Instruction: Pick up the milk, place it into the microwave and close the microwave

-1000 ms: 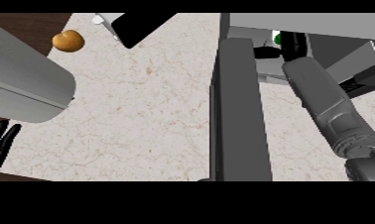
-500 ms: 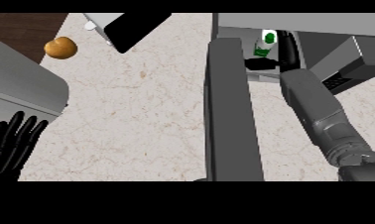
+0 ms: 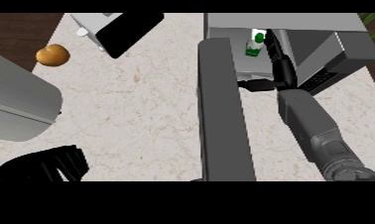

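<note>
Right hand (image 3: 273, 62) is deep inside the microwave (image 3: 293, 22) now, black fingers stretched long toward the back of the cavity. The milk (image 3: 254, 43), a small white carton with green marking, stands upright in there, just left of those fingertips. Touching or a sliver apart? Cannot tell from this steep angle. What does show: the fingers run straight alongside the carton rather than curling round it, so the hand reads as open and holding nothing. The thumb (image 3: 253, 85) sticks out to the left, lower down, near the cavity's front edge.

The grey forearm (image 3: 315, 129) slants up from the lower right into the opening. The microwave door (image 3: 222, 114) is swung wide open, a long dark grey slab reaching out over the pale speckled surface (image 3: 139, 104) toward the view's lower edge.

Over at the lower left, the left hand (image 3: 51, 164) sits low by the edge, black fingers spread and relaxed, nothing in it. A separate grey rounded object stands at the left side.

Elsewhere on the surface: a brown rounded item (image 3: 53, 55) at the upper left, and near it a grey appliance with a black panel (image 3: 124, 29).
</note>
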